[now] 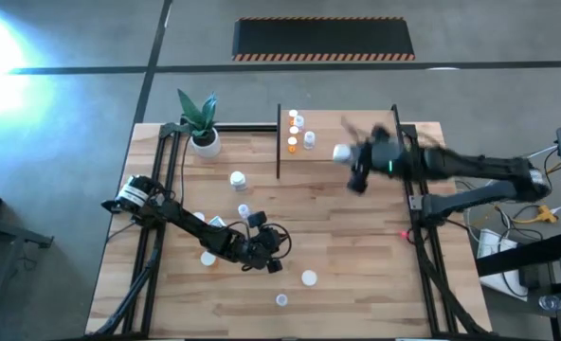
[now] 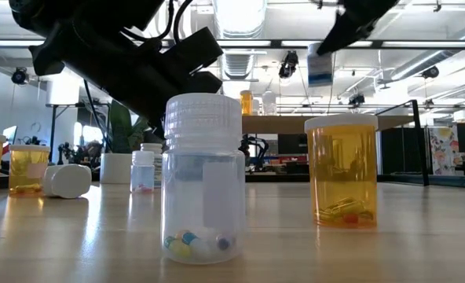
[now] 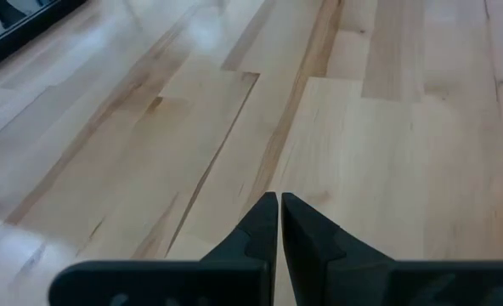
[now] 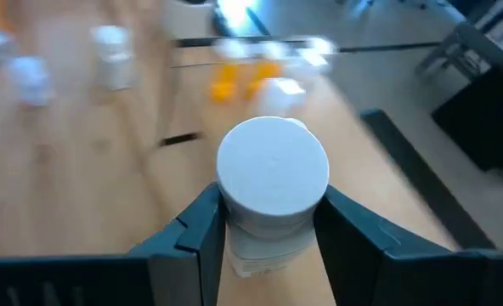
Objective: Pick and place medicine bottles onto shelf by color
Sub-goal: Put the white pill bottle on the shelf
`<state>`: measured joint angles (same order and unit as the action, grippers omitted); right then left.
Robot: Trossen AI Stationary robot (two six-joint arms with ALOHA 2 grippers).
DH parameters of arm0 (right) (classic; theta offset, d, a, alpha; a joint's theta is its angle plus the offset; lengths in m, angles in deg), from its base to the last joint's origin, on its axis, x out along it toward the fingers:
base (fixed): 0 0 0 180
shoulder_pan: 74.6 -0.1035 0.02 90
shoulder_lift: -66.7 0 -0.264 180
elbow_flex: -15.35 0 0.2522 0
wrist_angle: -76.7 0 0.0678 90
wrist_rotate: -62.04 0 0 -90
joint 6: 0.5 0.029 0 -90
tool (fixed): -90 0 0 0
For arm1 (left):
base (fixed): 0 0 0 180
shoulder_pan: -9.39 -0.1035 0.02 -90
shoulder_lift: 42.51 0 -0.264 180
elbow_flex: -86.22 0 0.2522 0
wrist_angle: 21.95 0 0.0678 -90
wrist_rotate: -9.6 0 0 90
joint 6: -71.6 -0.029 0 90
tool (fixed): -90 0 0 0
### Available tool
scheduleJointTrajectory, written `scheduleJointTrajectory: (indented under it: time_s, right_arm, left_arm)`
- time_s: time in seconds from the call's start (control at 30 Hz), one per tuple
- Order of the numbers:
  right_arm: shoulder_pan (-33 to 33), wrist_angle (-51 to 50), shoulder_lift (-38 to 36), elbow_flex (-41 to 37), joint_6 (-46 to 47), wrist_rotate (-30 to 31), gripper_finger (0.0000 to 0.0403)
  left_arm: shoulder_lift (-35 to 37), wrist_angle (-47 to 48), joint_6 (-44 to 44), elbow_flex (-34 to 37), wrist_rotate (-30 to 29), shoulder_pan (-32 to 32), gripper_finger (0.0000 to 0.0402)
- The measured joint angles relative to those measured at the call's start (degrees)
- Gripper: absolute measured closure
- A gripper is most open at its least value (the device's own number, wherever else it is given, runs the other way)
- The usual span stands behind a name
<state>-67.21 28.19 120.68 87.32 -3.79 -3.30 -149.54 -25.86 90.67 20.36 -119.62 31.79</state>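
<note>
A white-capped bottle [image 4: 272,191] sits clamped between the right gripper [image 4: 268,229] fingers, held over the shelf [image 1: 356,175] — its label is hidden by the cap and motion blur. Orange bottles [image 1: 293,145] stand at the shelf's far corner. Well off the shelf, the left gripper [image 3: 279,223] hangs pinched closed on nothing.

Bottles [image 1: 300,133] crowd the shelf's [image 1: 356,142] left end beside a black post [image 1: 279,142]; its right half lies bare. Loose bottles [image 1: 309,278] dot the front bench [image 1: 356,265].
</note>
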Motion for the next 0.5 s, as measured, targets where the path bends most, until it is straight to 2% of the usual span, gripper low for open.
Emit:
scheduleJointTrajectory:
  time_s: [0.1, 0.2, 0.27, 0.33, 0.4, 0.5]
  right_arm:
    - [16.3, 3.3, 1.0, 0.8, -7.6, -13.4, 0.0265]
    - [31.3, 7.1, 4.6, 1.5, -11.5, -30.9, 0.0266]
    - [39.1, 8.8, 8.2, 2.5, -13.1, -42.7, 0.0266]
    - [44.5, 9.1, 11.9, 4.1, -14.6, -51.6, 0.0266]
    - [48.2, 8.8, 15.6, 6.3, -16.0, -57.0, 0.0266]
    - [51.5, 5.9, 20.1, 10.3, -19.0, -59.7, 0.0266]
  left_arm:
    - [0.0, 0.0, 0.0, 0.0, 0.0, -0.2, 0.0398]
    - [0.0, -0.1, 0.0, 0.0, 0.0, -0.3, 0.0398]
    - [0.0, -0.3, 0.0, 0.0, 0.0, -0.3, 0.0398]
    - [0.0, -0.6, 0.0, 0.0, 0.0, -0.3, 0.0398]
    - [0.0, -1.2, 0.0, 0.0, 0.0, -0.3, 0.0398]
    - [0.0, -1.4, 0.0, 0.0, -0.1, -0.3, 0.0398]
